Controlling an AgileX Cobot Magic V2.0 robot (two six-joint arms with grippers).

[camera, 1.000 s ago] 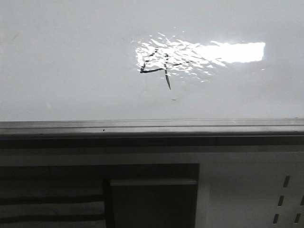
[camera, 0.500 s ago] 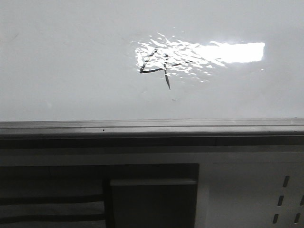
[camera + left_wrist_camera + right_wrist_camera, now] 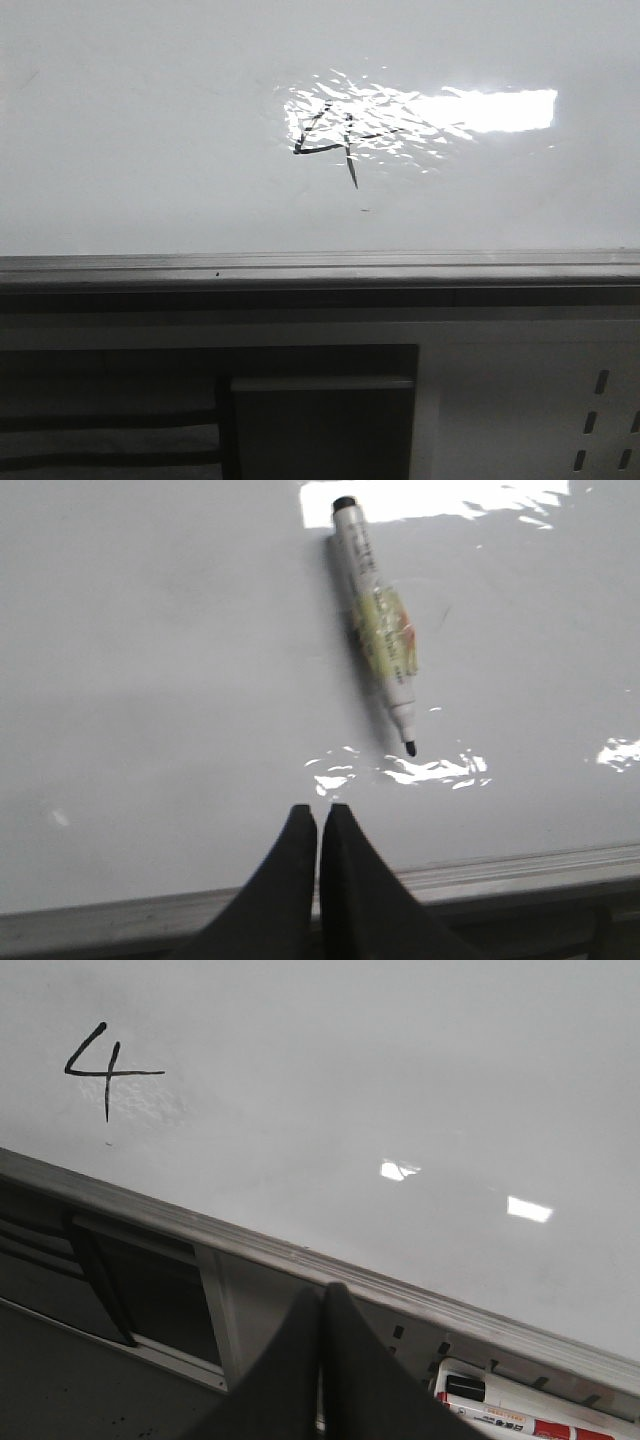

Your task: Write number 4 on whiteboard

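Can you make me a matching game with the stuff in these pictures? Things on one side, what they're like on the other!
Things:
1. marker
2. number 4
3. left gripper
4. edge rail

What they're like:
A. grey metal strip along the whiteboard
B. thin black strokes drawn on the whiteboard
C. lying uncapped on the whiteboard
D. shut and holding nothing

Pairs: 1-C, 2-B, 3-D, 4-A

The whiteboard (image 3: pixel 150 130) is a large, glossy, pale grey-white board filling the far part of the front view, with a bright rectangular light glare right of centre and a grey metal edge rail along its near side. The number 4 (image 3: pixel 330 142) is drawn on it in thin black angular strokes, a triangular loop with a downward tail, at the left end of the glare, roughly mid-board.
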